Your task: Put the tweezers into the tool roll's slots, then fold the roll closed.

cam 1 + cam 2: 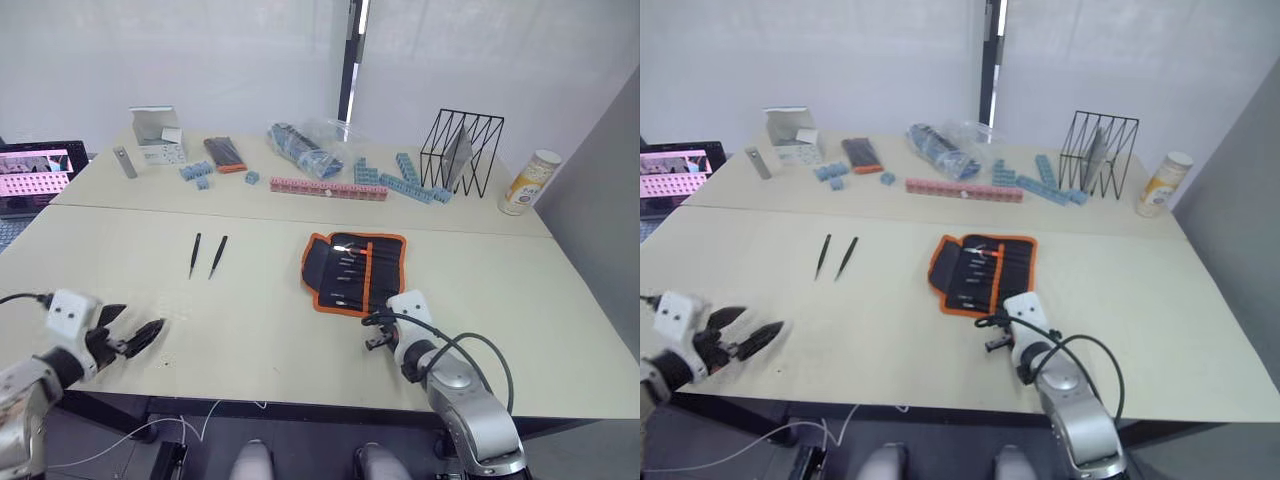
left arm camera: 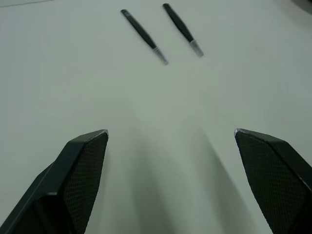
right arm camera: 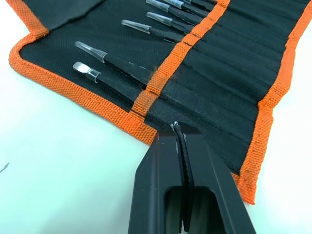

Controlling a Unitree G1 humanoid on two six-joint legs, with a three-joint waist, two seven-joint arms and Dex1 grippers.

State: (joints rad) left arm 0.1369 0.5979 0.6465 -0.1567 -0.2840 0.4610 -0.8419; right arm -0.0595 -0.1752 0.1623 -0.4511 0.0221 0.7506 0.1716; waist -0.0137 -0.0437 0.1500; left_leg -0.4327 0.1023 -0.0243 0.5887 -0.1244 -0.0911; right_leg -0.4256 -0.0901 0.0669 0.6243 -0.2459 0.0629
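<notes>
The tool roll [image 1: 355,270] lies open on the near table, black with orange trim; several tweezers [image 3: 117,66] sit in its slots, their capped tips poking out. Two loose tweezers [image 1: 195,255] [image 1: 217,256] lie side by side left of the roll and also appear in the left wrist view [image 2: 144,36]. My right gripper [image 1: 378,332] is at the roll's near edge. It is shut, with nothing between its fingers. My left gripper [image 1: 138,338] hovers open low over the table's front left, short of the loose pair, with nothing between its fingers [image 2: 83,165].
On the far table stand a wire rack [image 1: 460,150], a bottle [image 1: 530,182], a pink block row [image 1: 328,188], blue blocks [image 1: 405,180], a plastic bag [image 1: 310,145], a black-and-orange flat pack [image 1: 224,153] and a white box [image 1: 158,135]. A laptop [image 1: 35,175] sits far left.
</notes>
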